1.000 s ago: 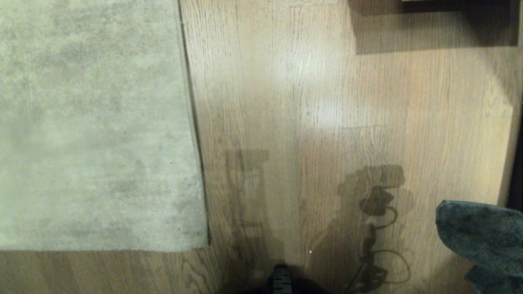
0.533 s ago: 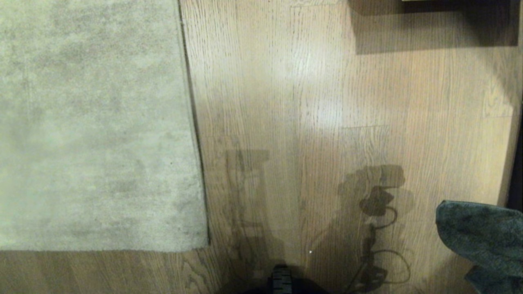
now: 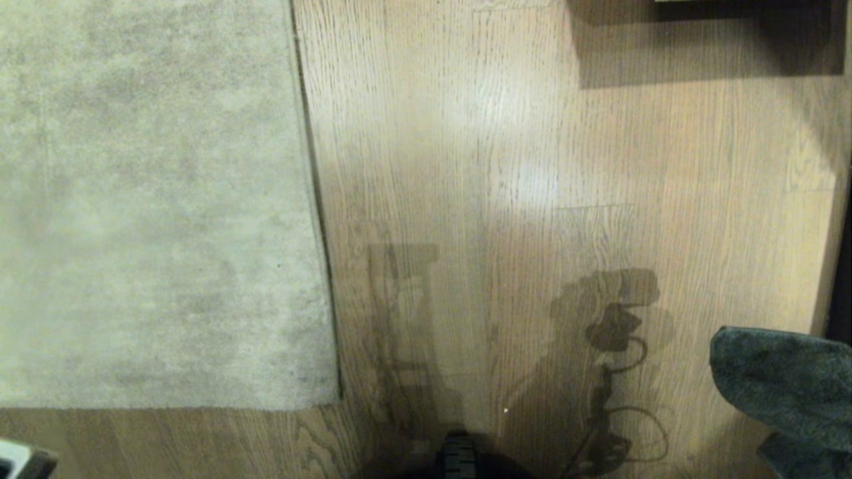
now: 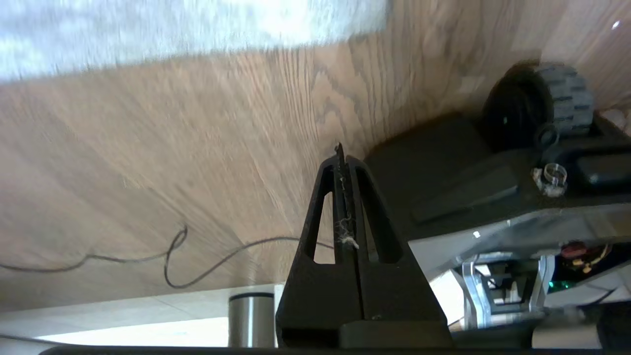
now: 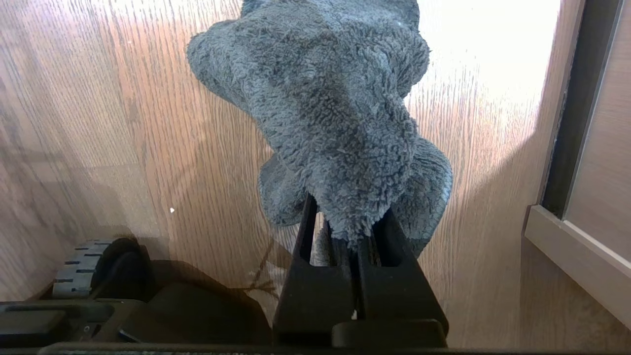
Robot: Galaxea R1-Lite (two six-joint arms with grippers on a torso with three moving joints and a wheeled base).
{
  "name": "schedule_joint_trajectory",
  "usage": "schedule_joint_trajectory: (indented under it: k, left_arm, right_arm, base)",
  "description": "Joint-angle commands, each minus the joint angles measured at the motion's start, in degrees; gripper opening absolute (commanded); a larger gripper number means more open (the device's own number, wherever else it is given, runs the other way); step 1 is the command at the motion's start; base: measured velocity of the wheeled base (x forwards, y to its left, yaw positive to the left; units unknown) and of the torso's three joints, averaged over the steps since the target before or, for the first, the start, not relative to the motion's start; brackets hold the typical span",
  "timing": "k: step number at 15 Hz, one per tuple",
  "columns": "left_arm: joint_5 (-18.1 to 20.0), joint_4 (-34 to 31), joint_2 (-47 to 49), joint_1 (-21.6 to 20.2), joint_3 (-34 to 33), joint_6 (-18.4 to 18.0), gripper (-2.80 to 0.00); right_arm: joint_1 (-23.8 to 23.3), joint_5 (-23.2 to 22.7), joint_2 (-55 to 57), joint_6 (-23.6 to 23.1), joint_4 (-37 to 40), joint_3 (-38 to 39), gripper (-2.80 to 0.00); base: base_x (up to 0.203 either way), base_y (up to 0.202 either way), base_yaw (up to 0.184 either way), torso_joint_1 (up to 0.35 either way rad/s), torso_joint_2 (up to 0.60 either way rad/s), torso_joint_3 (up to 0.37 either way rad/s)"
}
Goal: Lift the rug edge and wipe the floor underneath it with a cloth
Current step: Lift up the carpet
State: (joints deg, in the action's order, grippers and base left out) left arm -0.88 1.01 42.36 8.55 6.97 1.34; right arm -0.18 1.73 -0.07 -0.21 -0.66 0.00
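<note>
The opening step is judged to be in hand: the fuzzy grey-teal microfibre cloth (image 5: 335,113) is clamped in the right gripper (image 5: 345,236) above the glossy wood-grain floor (image 3: 532,166), while the left gripper (image 4: 345,162) is seen pressed closed on nothing, near the rug's corner. The short-pile, mottled grey-beige rug (image 3: 153,199) is laid flat at the robot's left, its dark-trimmed edge unlifted. Next, opened left fingers slid under that thin edge are called for.

A home: rug (image 3: 153,199) on wood-plank floor (image 3: 532,166).
</note>
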Motion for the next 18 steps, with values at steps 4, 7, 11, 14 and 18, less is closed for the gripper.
schedule_joint_trajectory:
  k: [4,7,11,14,18]
  left_arm:
    - [0.20,13.22,16.06,5.41,2.95,-1.14,-2.80]
    - [-0.01,14.05,21.68,9.90,6.95,-1.32,-2.80]
    - [-2.11,17.60,31.07,14.73,9.51,-1.46,-2.80]
    - [-8.32,28.83,40.92,20.76,9.55,0.00,-2.80]
    - [-22.03,38.00,52.35,29.06,10.84,4.23,0.00]
  right_arm:
    - [0.01,0.03,0.07,-0.06,-0.04,0.00,-2.80]
    - [0.01,0.03,0.07,0.01,-0.04,0.00,-2.80]
    - [0.01,0.03,0.07,0.03,-0.04,0.00,-2.80]
    - [0.01,0.03,0.07,-0.01,-0.04,0.00,-2.80]
    - [0.01,0.03,0.07,0.00,-0.04,0.00,-2.80]
  base:
    - [0.000,0.000,0.000,0.000,0.00,0.000]
    - [0.000,0.000,0.000,0.000,0.00,0.000]
    - [0.000,0.000,0.000,0.000,0.00,0.000]
    - [0.000,0.000,0.000,0.000,0.00,0.000]
    - [0.000,0.000,0.000,0.000,0.00,0.000]
